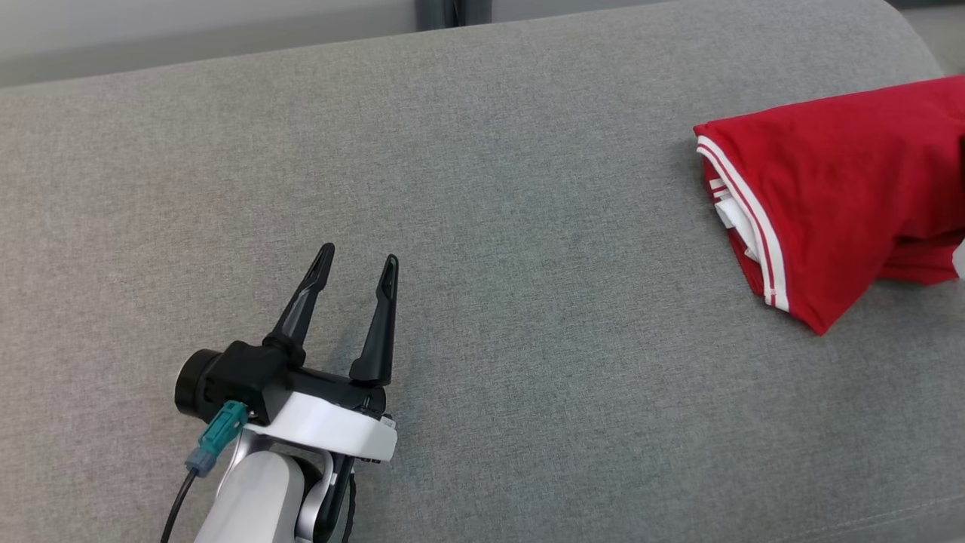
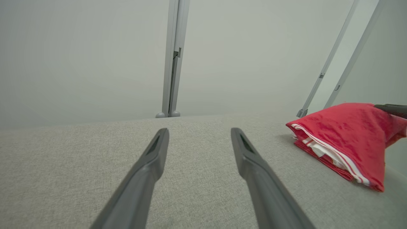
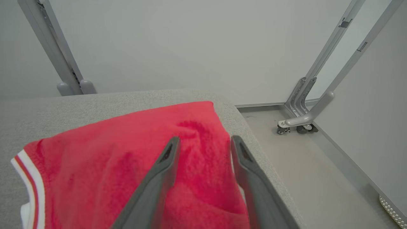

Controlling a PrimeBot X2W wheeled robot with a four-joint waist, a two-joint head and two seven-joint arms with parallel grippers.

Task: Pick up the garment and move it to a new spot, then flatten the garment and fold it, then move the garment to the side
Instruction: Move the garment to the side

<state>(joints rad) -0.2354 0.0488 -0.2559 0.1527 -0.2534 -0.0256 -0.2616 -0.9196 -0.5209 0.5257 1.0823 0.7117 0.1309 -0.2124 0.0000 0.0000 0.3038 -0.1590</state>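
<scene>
The garment (image 1: 829, 188) is a red shirt with white-striped trim, folded into a thick bundle at the far right of the grey cushion (image 1: 528, 226). My left gripper (image 1: 358, 255) hovers open over bare fabric at the lower left, well away from the shirt. The left wrist view has the open left gripper (image 2: 199, 131) with the garment (image 2: 343, 133) off to its right. In the right wrist view my right gripper (image 3: 205, 140) lies over the garment (image 3: 127, 159), jaws apart, with red cloth showing between and under the fingers and no pinch visible.
The cushion's right edge (image 3: 254, 133) drops to a pale floor (image 3: 302, 159) just beside the shirt. A grey metal frame on castors (image 3: 299, 124) stands there, and another post (image 2: 173, 63) rises behind the cushion. A pale wall is at the back.
</scene>
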